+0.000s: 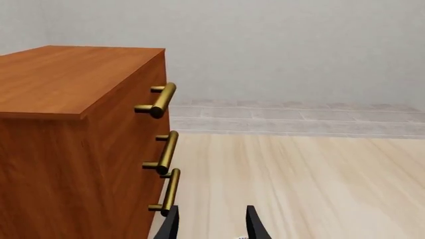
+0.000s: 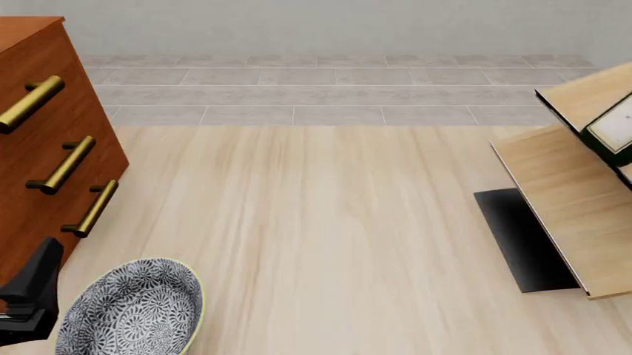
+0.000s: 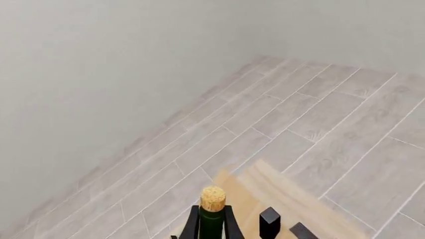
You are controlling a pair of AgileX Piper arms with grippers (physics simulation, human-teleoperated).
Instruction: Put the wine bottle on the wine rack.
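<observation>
The wine bottle shows in the right wrist view as a tan cork (image 3: 212, 198) on a dark green neck. My right gripper (image 3: 212, 226) is shut on that neck, one finger on each side. In the front view only the bottle's white label and a bit of dark green glass (image 2: 614, 127) show at the right edge, lying among the slanted pale-wood panels of the wine rack (image 2: 563, 192), which stands on a black base plate (image 2: 519, 237). The right gripper is out of that view. My left gripper (image 1: 211, 229) is open and empty beside the cabinet.
A reddish-brown drawer cabinet (image 2: 40, 170) with three brass handles (image 1: 159, 99) stands at the left. A patterned grey bowl (image 2: 133, 310) sits at the front left, next to my left arm (image 2: 29, 296). A pale-wood panel (image 3: 265, 191) lies beyond the cork.
</observation>
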